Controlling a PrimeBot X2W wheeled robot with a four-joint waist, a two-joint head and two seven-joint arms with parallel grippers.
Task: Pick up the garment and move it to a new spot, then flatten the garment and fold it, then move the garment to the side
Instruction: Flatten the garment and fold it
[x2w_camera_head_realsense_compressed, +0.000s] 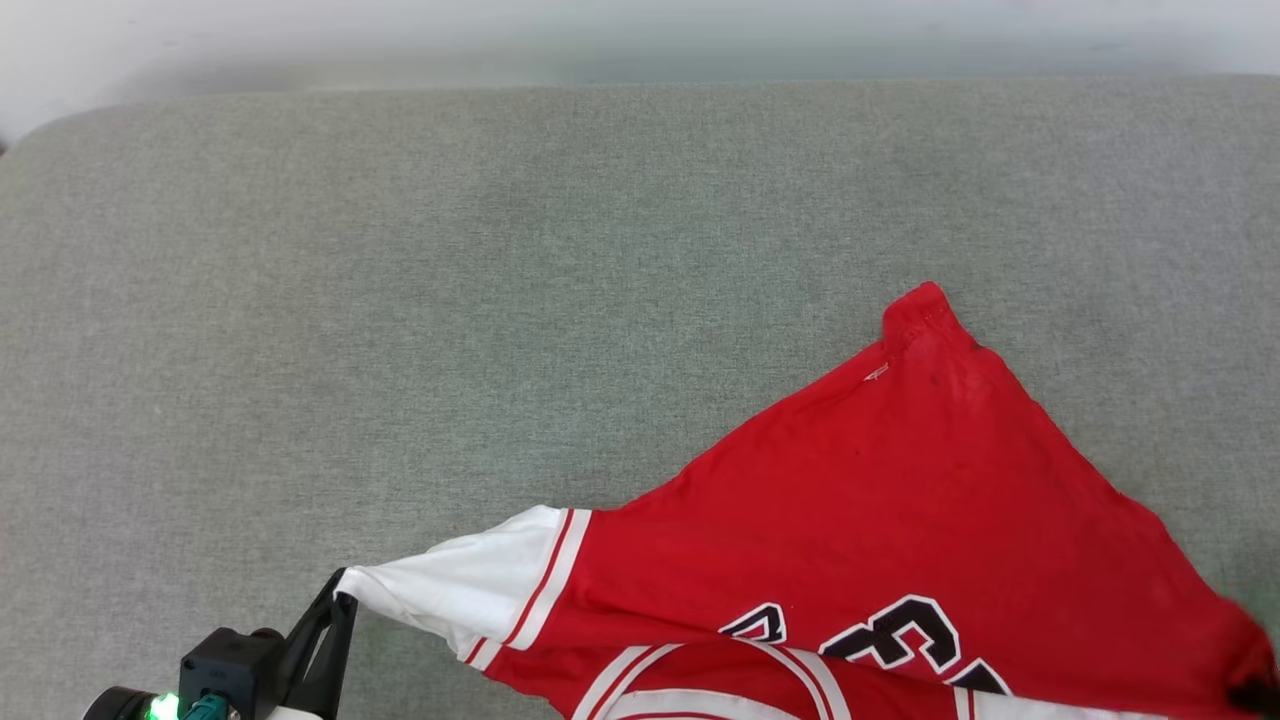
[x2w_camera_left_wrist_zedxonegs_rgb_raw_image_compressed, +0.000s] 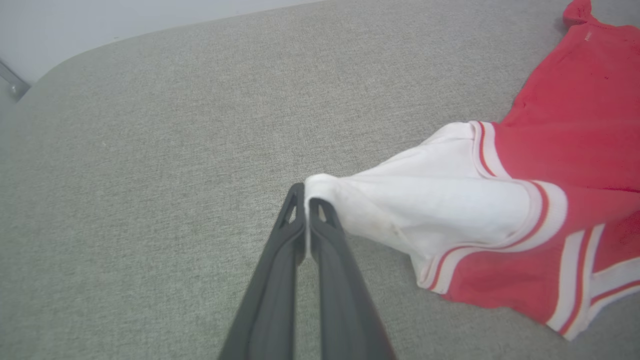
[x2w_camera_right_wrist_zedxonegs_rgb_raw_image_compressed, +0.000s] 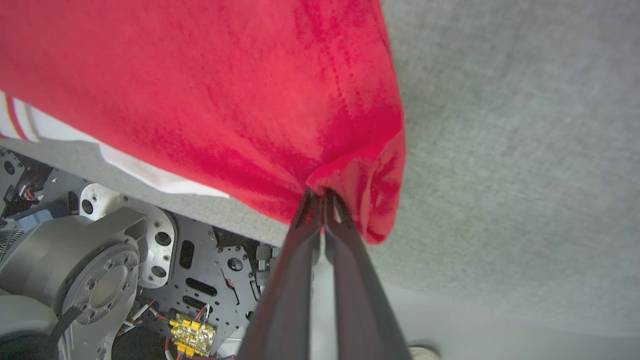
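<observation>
The garment (x2w_camera_head_realsense_compressed: 880, 500), a red jersey with white sleeves, striped trim and black lettering, lies stretched across the near right part of the grey cushion (x2w_camera_head_realsense_compressed: 400, 300). At the lower left my left gripper (x2w_camera_head_realsense_compressed: 340, 592) is shut on the tip of the white sleeve (x2w_camera_head_realsense_compressed: 470, 585). The left wrist view shows its fingertips (x2w_camera_left_wrist_zedxonegs_rgb_raw_image_compressed: 306, 197) pinching the sleeve (x2w_camera_left_wrist_zedxonegs_rgb_raw_image_compressed: 425, 200) of the garment (x2w_camera_left_wrist_zedxonegs_rgb_raw_image_compressed: 575, 125). My right gripper (x2w_camera_right_wrist_zedxonegs_rgb_raw_image_compressed: 320, 192) is shut on a bunched red corner of the garment (x2w_camera_right_wrist_zedxonegs_rgb_raw_image_compressed: 225, 90). That corner sits at the lower right edge of the head view, beside a dark fingertip (x2w_camera_head_realsense_compressed: 1255, 692).
Bare grey cushion spreads to the left and far side, up to its rounded far edge (x2w_camera_head_realsense_compressed: 640, 88) against a pale wall. Below the cushion's near edge, the right wrist view shows my base's metal plates and wiring (x2w_camera_right_wrist_zedxonegs_rgb_raw_image_compressed: 125, 280).
</observation>
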